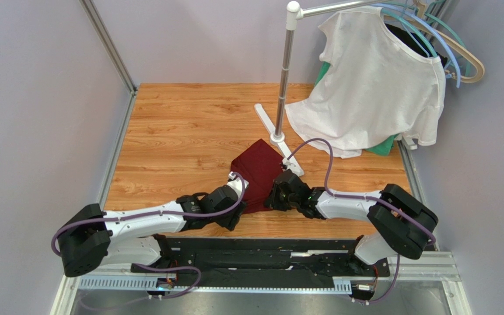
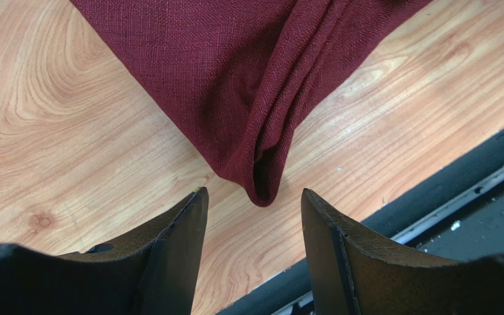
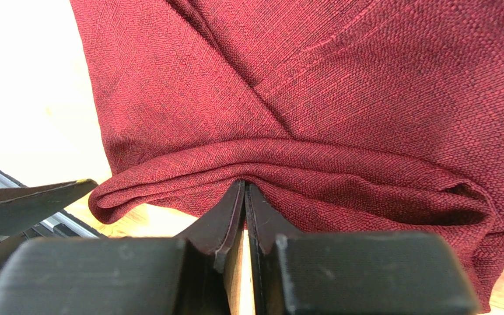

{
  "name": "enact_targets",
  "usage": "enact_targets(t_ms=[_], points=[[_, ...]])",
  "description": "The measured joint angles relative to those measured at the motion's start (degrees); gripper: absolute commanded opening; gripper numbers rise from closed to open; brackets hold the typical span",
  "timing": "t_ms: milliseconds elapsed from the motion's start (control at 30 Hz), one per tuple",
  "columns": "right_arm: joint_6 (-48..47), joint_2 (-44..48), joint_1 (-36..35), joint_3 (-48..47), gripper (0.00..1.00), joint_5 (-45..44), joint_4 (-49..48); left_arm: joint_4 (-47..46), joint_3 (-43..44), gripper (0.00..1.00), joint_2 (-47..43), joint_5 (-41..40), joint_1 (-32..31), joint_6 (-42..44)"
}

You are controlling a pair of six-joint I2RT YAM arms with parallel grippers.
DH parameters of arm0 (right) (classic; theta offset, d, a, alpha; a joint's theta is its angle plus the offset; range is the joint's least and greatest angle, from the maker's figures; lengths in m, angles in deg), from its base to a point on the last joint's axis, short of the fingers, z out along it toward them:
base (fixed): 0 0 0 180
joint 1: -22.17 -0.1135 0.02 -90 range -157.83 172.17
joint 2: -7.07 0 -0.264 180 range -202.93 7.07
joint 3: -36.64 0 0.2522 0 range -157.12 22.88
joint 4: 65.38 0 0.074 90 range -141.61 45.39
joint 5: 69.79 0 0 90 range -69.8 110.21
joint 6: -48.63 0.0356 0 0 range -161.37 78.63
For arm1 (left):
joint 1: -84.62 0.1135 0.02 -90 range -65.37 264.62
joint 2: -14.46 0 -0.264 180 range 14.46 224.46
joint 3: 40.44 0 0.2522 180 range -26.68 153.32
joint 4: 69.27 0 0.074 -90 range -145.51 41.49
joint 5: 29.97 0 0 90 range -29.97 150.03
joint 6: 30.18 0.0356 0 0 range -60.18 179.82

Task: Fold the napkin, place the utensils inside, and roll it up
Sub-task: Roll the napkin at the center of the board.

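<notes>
One red napkin on a wood table, grey walls around. Left gripper open by its near corner; right gripper pinching its fold.

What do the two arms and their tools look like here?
Both the left arm and right arm have white link shells with bulky black joints, and a purple cable loops along each. The left tool and right tool have black bodies with dark, tapering wedge-shaped fingers. Few markings visible.
</notes>
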Motion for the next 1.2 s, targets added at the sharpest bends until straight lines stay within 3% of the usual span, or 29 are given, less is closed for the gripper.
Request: enact_targets(t_ms=[333,700,933,1100,1200], points=[[0.02,-0.59,0.02,-0.31,0.09,0.15,-0.39,0.0,2.14,0.47,5.66,-3.65,-0.13,-0.17],[0.02,-0.79,0.0,-0.39,0.08,0.17,-0.63,-0.63,2.16,0.41,3.08,-6.19,-0.13,-0.44],[0.02,-1.09,0.02,-0.39,0.08,0.26,-1.11,-1.18,2.14,0.27,5.75,-6.58,0.76,-1.4],[0.02,-1.6,0.02,-0.5,0.07,0.5,-1.84,-1.64,2.14,0.24,6.16,-7.26,1.36,-2.36],[0.02,-1.86,0.02,-0.61,0.07,0.61,-2.14,-1.86,2.14,0.28,5.99,-7.5,1.92,-2.93]])
